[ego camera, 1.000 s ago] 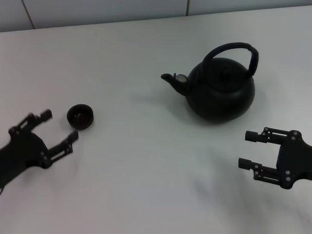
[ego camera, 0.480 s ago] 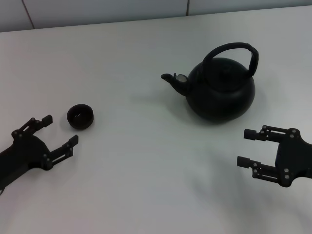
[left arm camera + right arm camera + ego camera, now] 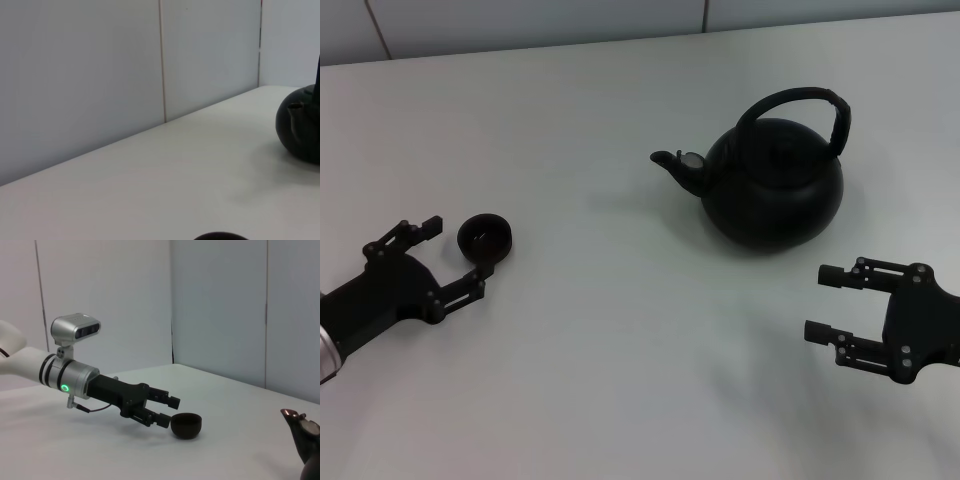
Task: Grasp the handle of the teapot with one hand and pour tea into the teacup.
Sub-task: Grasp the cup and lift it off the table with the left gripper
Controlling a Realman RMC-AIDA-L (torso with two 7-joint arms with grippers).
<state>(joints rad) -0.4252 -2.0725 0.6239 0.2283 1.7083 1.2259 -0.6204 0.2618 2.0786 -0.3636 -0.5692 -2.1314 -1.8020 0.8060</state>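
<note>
Matte-black teapot (image 3: pixel 772 180) on the white table (image 3: pixel 620 340), spout toward the teacup (image 3: pixel 486 239), handle (image 3: pixel 796 108) upright for gripping. Left gripper (image 3: pixel 455 252) spread wide just short of the teacup, probably to steady it. Right gripper (image 3: pixel 825 302) partly open near the teapot, holding nothing.

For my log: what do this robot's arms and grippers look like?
Both grippers, the left gripper and the right gripper, are matte black, with two skeletal linkage fingers studded with small pale screws. The right wrist view shows the left arm as white, ending in a silver cuff with a green light, a silver camera box on top and a thin cable beneath.
</note>
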